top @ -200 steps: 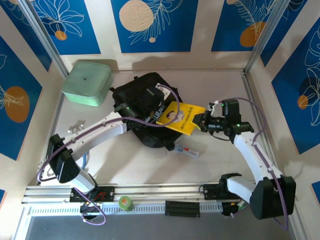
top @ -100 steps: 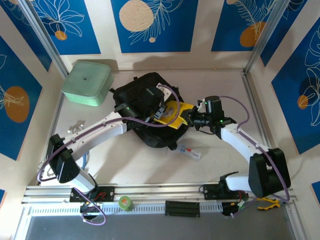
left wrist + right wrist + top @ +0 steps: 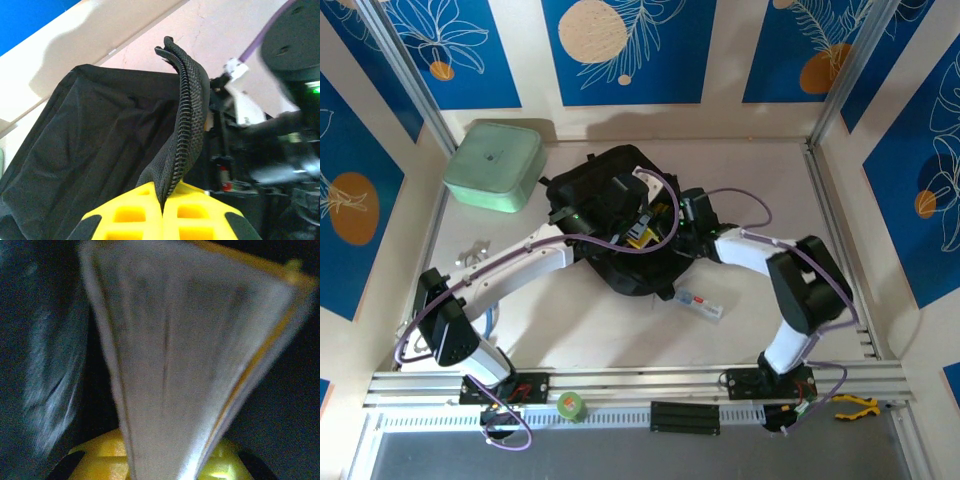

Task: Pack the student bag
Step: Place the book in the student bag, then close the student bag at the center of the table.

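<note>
Push the book (image 3: 185, 340) straight ahead of the right pincer (image 3: 162, 465) nipping it, with the left pincer (image 3: 162, 212) clamped shut, lifting the zipper rim (image 3: 192, 110) of the student bag (image 3: 90, 140).

Table (image 3: 620, 335), student bag (image 3: 620, 165), mint box (image 3: 493, 165) (far left), white tube (image 3: 699, 301)

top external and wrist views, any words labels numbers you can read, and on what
None can be read.
Small white item on the table: red and dark print, too small.
Book: pages blurred.
Mint-green box: small centre mark, too small.
</note>
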Motion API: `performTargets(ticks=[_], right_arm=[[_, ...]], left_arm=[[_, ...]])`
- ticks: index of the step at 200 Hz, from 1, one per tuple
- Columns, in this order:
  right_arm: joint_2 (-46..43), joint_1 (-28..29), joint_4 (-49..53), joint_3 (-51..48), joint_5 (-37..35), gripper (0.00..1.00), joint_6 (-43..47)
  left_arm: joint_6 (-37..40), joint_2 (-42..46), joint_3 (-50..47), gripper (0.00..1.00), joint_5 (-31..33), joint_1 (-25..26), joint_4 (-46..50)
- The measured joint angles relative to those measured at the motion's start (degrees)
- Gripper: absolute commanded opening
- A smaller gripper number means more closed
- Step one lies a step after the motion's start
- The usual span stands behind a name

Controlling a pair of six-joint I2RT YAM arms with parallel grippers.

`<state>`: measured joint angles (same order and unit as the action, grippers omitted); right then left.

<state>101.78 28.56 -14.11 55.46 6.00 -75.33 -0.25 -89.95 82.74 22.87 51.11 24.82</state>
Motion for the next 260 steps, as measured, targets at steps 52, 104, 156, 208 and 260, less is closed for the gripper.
performTargets(ticks=[52, 104, 156, 208, 260], right_arm=[[7.1, 2.5, -2.1, 5.3, 0.4, 0.25, -1.3], [8.7, 2.7, -2.7, 5.4, 2.7, 0.52, -1.4], [-3.5, -0.2, -0.3, -4.5, 3.7, 0.58, -0.7], [-22.9, -4.3, 7.1, -12.1, -0.6, 0.63, 2.6], [-36.4, -11.8, 22.9, -12.6, -13.0, 0.7, 13.2]], left_arm=[[-0.9, 0.0, 0.0, 0.0, -0.2, 0.0, 0.0], [-1.0, 0.0, -0.1, 0.01, -0.6, -0.1, 0.0], [-1.0, 0.0, -0.1, 0.01, -0.8, 0.0, 0.0], [-1.6, 0.0, -2.1, 0.28, -3.3, -0.1, -1.4], [-3.7, 3.7, -10.9, 0.73, -13.2, 0.0, -8.2]])
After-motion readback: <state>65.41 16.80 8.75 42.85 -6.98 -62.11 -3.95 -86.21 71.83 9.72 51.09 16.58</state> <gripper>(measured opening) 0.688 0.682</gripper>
